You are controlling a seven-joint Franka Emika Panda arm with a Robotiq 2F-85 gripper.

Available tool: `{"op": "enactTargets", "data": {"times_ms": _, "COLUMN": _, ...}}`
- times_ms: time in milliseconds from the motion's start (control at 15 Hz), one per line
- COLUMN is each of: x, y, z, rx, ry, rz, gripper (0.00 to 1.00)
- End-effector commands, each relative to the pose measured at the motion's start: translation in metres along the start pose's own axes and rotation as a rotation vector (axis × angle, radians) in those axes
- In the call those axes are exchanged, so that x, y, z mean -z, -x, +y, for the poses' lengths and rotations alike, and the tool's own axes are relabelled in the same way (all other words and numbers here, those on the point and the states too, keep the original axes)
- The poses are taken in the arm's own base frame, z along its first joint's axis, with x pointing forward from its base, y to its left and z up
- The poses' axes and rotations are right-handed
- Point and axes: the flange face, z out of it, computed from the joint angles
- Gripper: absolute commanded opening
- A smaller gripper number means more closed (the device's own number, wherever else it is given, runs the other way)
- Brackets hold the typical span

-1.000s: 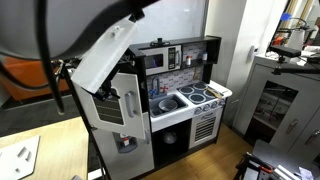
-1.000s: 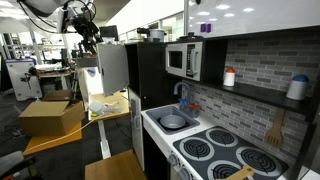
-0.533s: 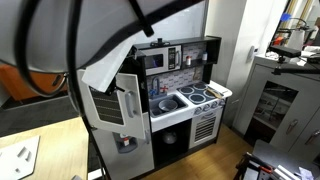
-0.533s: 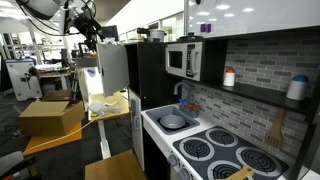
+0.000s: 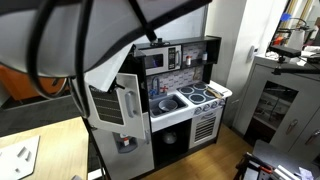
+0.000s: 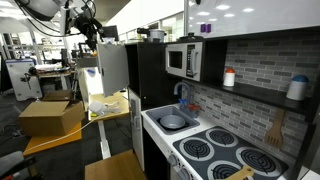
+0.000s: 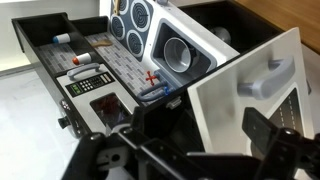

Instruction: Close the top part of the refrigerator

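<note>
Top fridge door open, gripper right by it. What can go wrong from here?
1. The gripper is open at the door; a push may slip off the edge or snag the handle.
2. The arm hides the upper corner of the door in an exterior view, so alignment is hard to judge.
3. The play kitchen looks light; a hard push may shift it.

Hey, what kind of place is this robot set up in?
Likely a research lab, not a home: the kitchen is a toy playset with a small microwave, and beside it sit a cardboard box and cluttered workstations.
</note>
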Motion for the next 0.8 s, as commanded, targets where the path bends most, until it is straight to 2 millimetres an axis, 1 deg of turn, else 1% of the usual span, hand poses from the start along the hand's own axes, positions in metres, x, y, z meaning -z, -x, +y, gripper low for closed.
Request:
{"op": "enactTargets", "data": {"times_ms": 0, "x": 0.0011, "y": -0.0006, "z": -0.0001, "rx": 0.0, "ry": 0.0, "rz": -0.001, "gripper": 1.0}}
{"op": "enactTargets", "data": {"times_ms": 267, "x": 0.001, "y": -0.0005, "z": -0.0002, "rx": 0.0, "ry": 0.0, "rz": -0.001, "gripper": 1.0}}
{"op": "enactTargets", "data": {"times_ms": 733, "x": 0.0005, "y": -0.0003, "z": 0.0031, "rx": 0.064, "ry": 0.056, "rz": 0.0, "gripper": 1.0}}
